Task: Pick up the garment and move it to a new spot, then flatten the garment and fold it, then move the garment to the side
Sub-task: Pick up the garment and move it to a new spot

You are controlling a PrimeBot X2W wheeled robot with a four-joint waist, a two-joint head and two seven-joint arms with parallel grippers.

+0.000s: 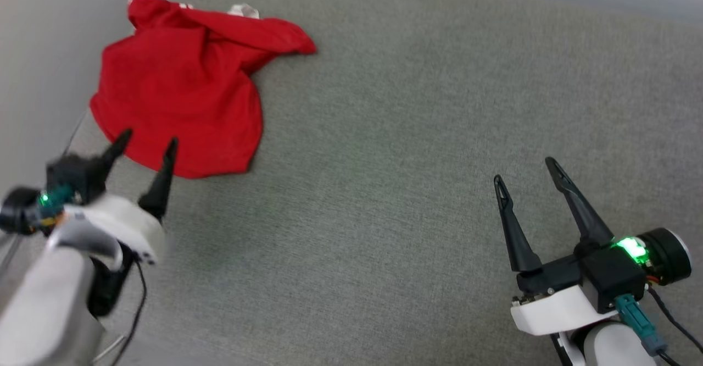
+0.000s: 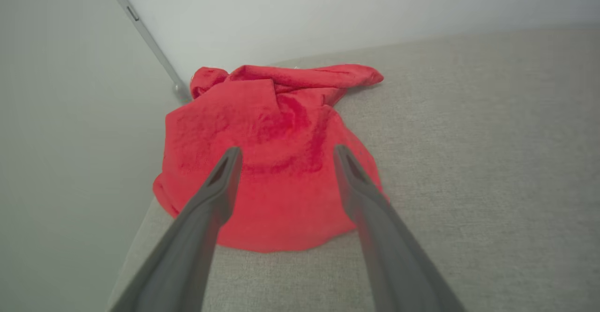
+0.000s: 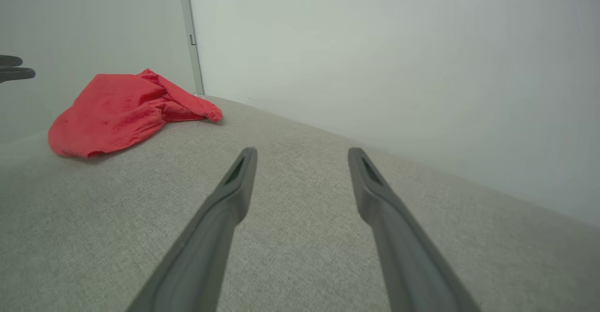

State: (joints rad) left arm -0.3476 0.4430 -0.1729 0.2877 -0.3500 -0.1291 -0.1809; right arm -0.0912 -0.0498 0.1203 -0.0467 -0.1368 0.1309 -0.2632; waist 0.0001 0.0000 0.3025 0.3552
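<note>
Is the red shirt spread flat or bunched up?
Bunched up: the garment lies in a rumpled heap on the grey surface, creased, one part trailing out.

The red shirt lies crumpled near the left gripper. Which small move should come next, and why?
Probably lower the left gripper onto the near edge of the red shirt and close. Its open fingers point over the crumpled cloth without gripping it; the right gripper stands open, far off over the grey surface.

Crumpled garment [image 1: 176, 91] at upper left, underside hidden, white scrap [image 1: 244, 10] at its top edge too small to identify, left gripper [image 1: 150, 137] blurred at lower left, forearm [image 1: 38, 311] cut by the corner, its fingers [image 3: 14, 70] clipped at right wrist view's left edge
</note>
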